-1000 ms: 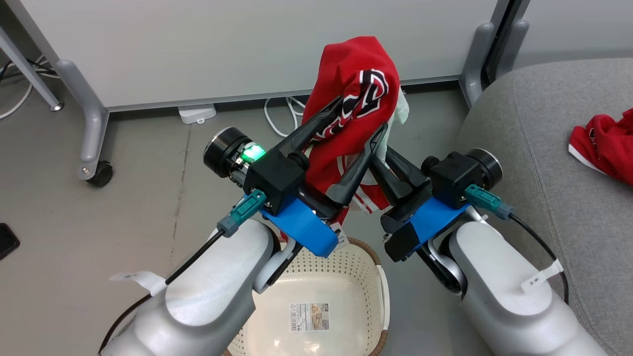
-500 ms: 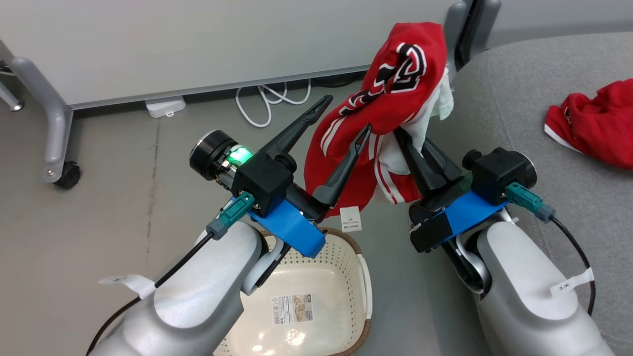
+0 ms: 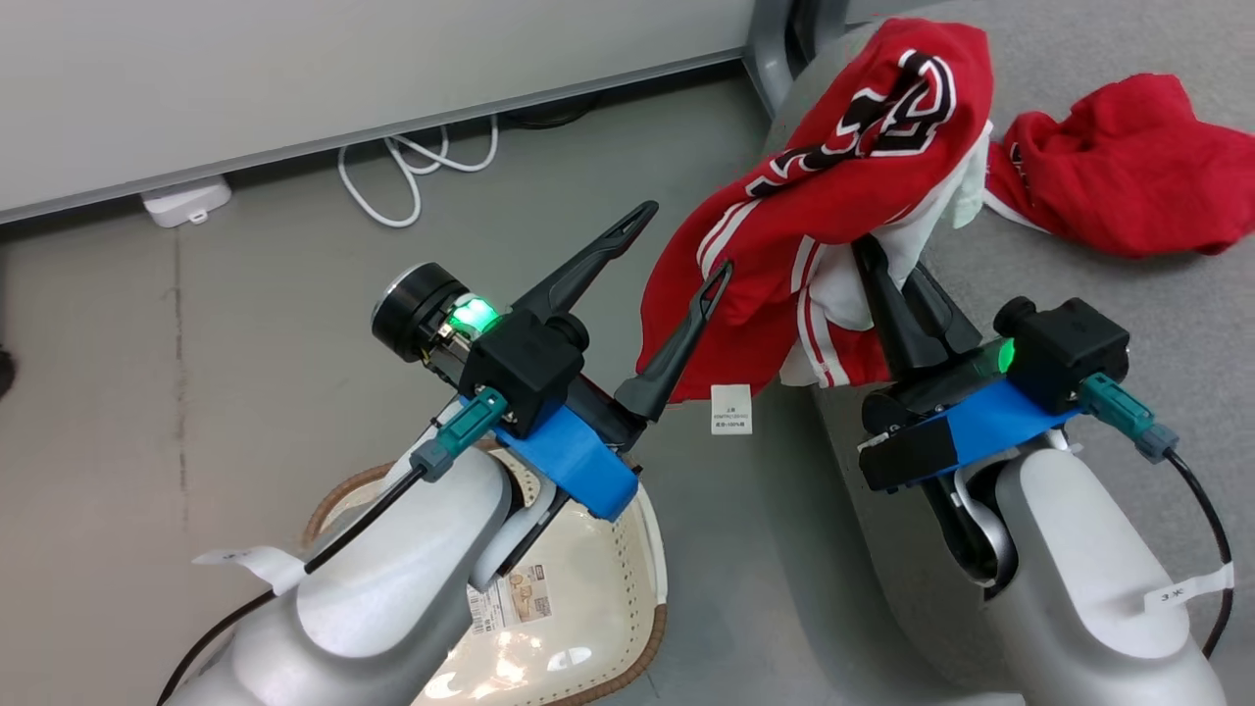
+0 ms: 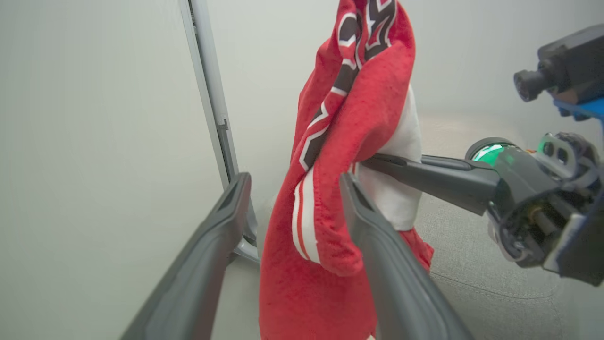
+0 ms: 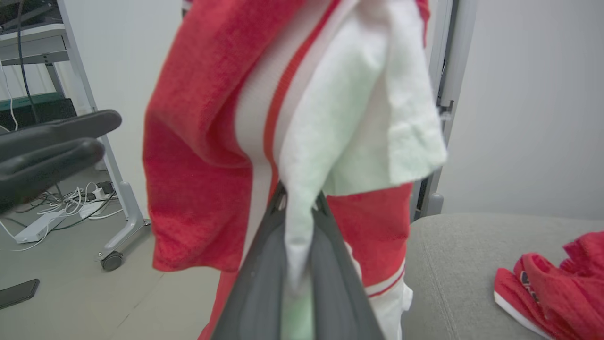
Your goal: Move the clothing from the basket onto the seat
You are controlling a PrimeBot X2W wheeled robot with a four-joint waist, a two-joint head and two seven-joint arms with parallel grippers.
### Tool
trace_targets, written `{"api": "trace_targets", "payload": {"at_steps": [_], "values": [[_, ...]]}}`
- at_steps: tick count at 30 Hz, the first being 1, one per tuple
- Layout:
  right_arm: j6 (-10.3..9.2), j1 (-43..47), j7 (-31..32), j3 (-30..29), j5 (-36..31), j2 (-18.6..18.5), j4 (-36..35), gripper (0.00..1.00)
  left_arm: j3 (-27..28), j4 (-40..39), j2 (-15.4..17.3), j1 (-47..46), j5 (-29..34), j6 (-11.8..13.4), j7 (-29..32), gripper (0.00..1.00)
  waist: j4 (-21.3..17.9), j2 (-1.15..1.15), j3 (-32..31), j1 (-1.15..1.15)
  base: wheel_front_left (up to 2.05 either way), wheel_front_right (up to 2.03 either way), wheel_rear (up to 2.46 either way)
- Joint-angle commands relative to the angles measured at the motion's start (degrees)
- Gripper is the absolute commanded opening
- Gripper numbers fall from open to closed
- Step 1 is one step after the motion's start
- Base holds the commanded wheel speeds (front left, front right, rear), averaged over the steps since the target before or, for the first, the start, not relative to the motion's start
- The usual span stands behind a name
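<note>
One piece of red clothing (image 3: 833, 196) with white stripes and black-and-white lettering hangs in the air over the left edge of the grey seat (image 3: 1128, 304). My right gripper (image 3: 868, 250) is shut on its white inner fabric (image 5: 330, 141), and a small white tag (image 3: 730, 409) dangles below. My left gripper (image 3: 686, 238) stands open just left of the cloth, its right finger (image 4: 368, 226) in front of the fabric without pinching it. A second red garment (image 3: 1118, 167) lies crumpled on the seat. The cream basket (image 3: 642, 549) sits on the floor under my left forearm, holding no clothing.
A white partition panel runs along the back, with a white cable (image 3: 412, 167) and a power strip (image 3: 186, 199) on the floor below it. A grey partition leg with a caster (image 5: 113, 259) and a dark phone (image 5: 19, 293) are on the floor to the left.
The head camera has swung right. My right gripper has carried the red garment right, out from between the left fingers and over the seat's edge. The left gripper stays open.
</note>
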Motion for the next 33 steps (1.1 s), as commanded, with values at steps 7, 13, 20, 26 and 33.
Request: {"api": "trace_targets", "payload": {"at_steps": [7,13,20,26,33], "values": [[0.03,2.4,-0.2,-3.1,-0.8,0.7,-2.4,0.0,-1.1,-0.2,0.3,-0.8,0.5,-0.3,0.4,1.0,-4.9,0.0,2.3,0.0,0.0,0.0,0.0],[0.03,4.0,-0.2,-5.1,-1.2,1.2,-4.0,0.0,-1.7,-0.5,0.7,-1.3,0.8,-0.4,0.7,1.0,-7.9,0.0,3.6,0.0,0.0,0.0,0.0],[0.03,5.8,-0.2,-6.2,-1.4,1.5,-5.1,0.0,-2.5,0.0,0.7,-1.3,0.6,-0.5,0.6,1.0,-9.9,0.0,3.9,0.0,0.0,0.0,0.0],[0.03,5.2,-0.2,-7.5,-2.0,1.5,-6.6,0.0,-2.7,-0.1,0.9,-1.1,0.4,-0.3,0.1,1.0,-10.1,0.0,4.2,0.0,0.0,0.0,0.0],[0.02,-2.2,-0.2,-10.8,-2.6,-0.5,-9.6,0.0,-2.3,-1.5,1.7,-2.5,1.4,0.2,0.1,1.0,-9.7,0.0,8.0,0.0,0.0,0.0,0.0]]}}
